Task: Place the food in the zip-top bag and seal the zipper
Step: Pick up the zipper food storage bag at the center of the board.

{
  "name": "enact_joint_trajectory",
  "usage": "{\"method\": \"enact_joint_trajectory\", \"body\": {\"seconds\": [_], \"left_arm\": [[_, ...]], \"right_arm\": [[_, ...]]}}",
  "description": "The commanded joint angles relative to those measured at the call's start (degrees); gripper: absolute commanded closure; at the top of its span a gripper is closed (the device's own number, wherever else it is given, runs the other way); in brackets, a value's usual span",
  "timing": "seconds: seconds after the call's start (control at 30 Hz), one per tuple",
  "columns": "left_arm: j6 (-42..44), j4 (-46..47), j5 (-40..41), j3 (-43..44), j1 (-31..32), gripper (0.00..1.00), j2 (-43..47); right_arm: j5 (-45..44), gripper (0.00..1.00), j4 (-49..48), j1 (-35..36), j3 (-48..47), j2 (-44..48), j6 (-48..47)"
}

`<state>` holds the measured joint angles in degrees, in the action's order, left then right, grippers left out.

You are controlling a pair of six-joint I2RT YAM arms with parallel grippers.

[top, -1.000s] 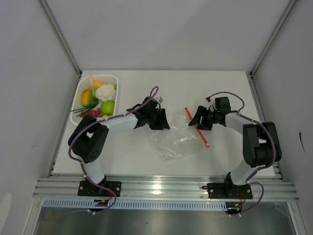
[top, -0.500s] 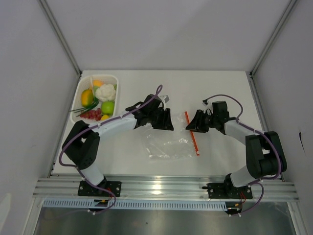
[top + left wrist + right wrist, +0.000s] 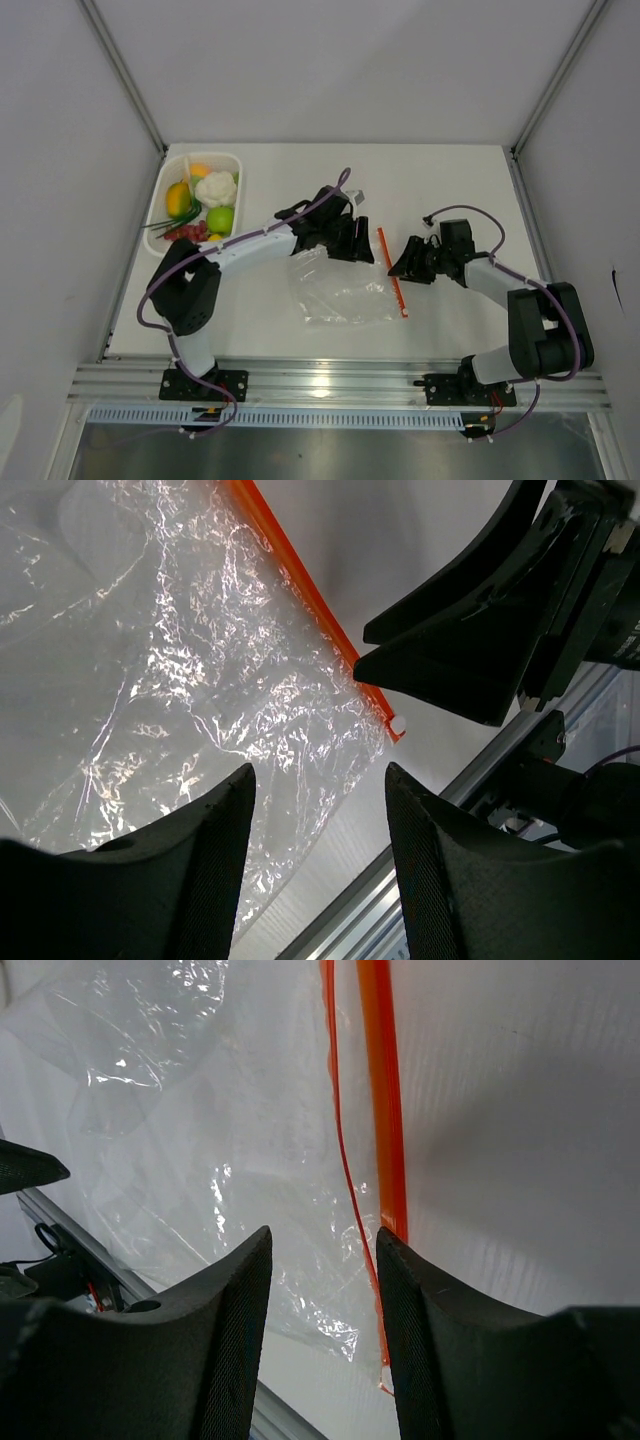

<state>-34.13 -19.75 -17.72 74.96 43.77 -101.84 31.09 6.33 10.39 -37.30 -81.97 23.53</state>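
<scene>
Both jaws half open, gripping nothing. My left gripper [image 3: 318, 775] hangs over the zip-top bag [image 3: 345, 290], my right gripper [image 3: 323, 1240] over its zipper [image 3: 380, 1080]. Bag flat, empty. Food [image 3: 215, 190] sits in the basket [image 3: 163, 185], far left. Step looks like opening the mouth. Next I pinch one lip and lift.

arms [image 3: 250, 245]: white, black joints | cables [image 3: 462, 207]: purple | pincer fingers [image 3: 215, 880]: black, seemingly textured
</scene>
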Motion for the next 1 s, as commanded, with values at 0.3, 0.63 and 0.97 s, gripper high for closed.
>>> {"method": "enact_joint_trajectory", "body": {"seconds": [0.3, 0.63, 0.97], "left_arm": [[-1.82, -2.40, -1.45, 7.04, 0.62, 0.42, -5.56], [-1.55, -3.54, -1.27, 7.83, 0.70, 0.43, -6.52], [-0.94, -6.18, -0.39, 7.92, 1.32, 0.42, -4.60]], "right_arm": [[1.16, 0.55, -4.30, 1.73, 0.38, -4.42, -2.35], [0.12, 1.00, -6.69, 5.77, 0.83, -3.02, -1.12], [-16.40, 1.00, 8.08, 16.58, -5.41, 11.13, -4.80]]}}
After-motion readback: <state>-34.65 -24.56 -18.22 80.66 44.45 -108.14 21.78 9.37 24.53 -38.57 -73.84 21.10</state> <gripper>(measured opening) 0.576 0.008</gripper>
